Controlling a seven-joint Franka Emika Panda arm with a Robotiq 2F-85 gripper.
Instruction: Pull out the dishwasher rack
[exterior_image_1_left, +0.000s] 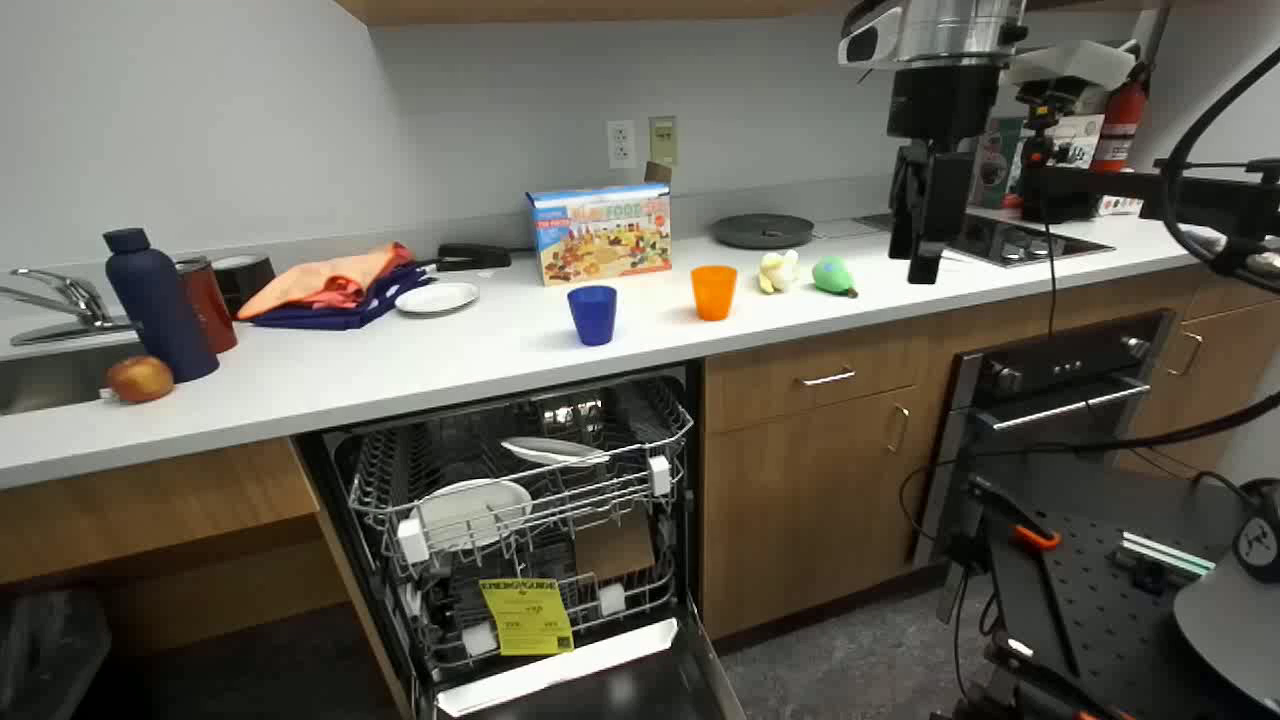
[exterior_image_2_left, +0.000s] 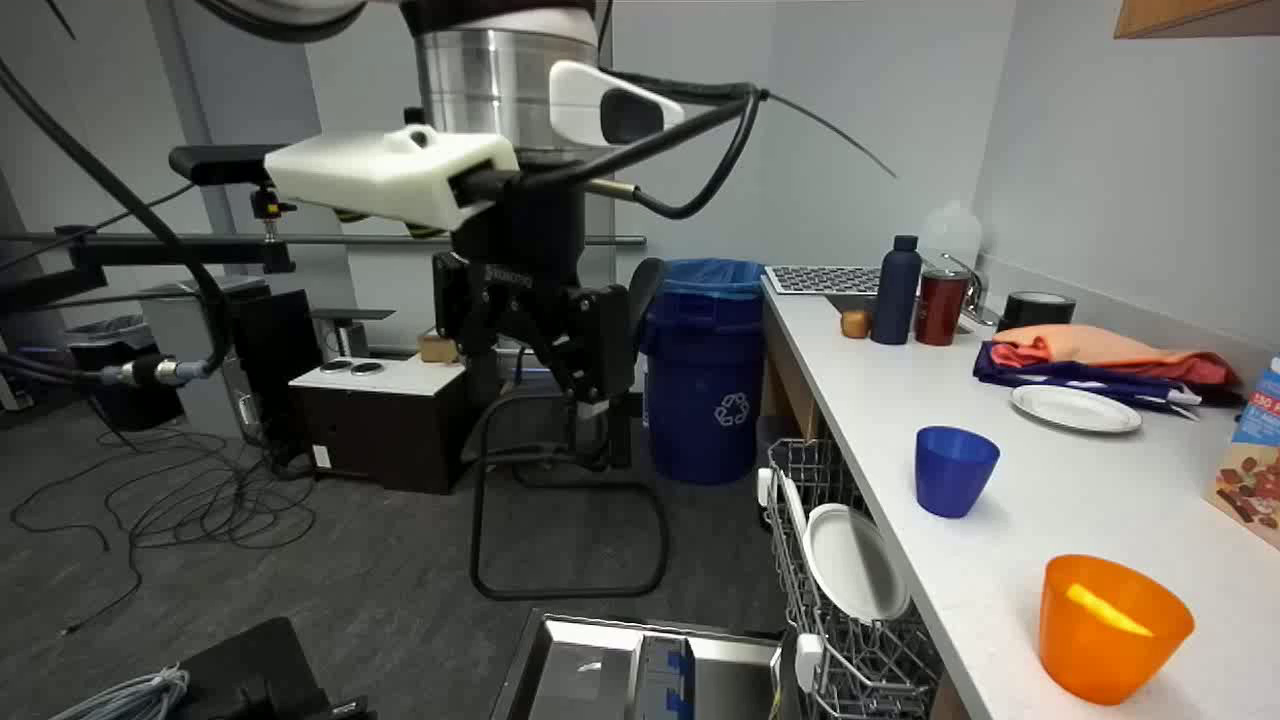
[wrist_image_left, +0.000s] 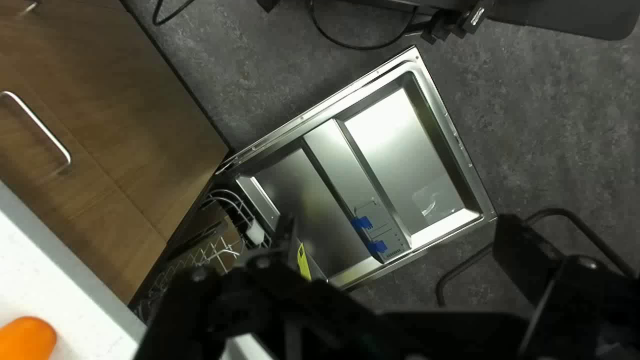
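Note:
The dishwasher rack (exterior_image_1_left: 600, 487) is the upper grey wire basket in the open dishwasher under the counter. White plates (exterior_image_1_left: 472, 512) lie among its wires, and white clips sit on its front. It also shows in an exterior view (exterior_image_2_left: 880, 660), partly hidden by the counter edge. In the wrist view, wire racks (wrist_image_left: 215, 252) show at lower left, mostly hidden by the gripper. My gripper (exterior_image_1_left: 918, 262) hangs pointing down, above and away from the rack. In the wrist view its fingers (wrist_image_left: 397, 240) stand wide apart with nothing between them, over the dishwasher door and floor.
The dishwasher door (wrist_image_left: 400, 150) is folded down. A lower wire rack (exterior_image_1_left: 610, 598) carries a yellow label (exterior_image_1_left: 527, 615). The counter (exterior_image_1_left: 420, 375) above holds a blue cup (exterior_image_1_left: 593, 316), an orange cup (exterior_image_1_left: 713, 293) and a food box (exterior_image_1_left: 605, 235). A drawer handle (exterior_image_1_left: 827, 379) sticks out beside the dishwasher.

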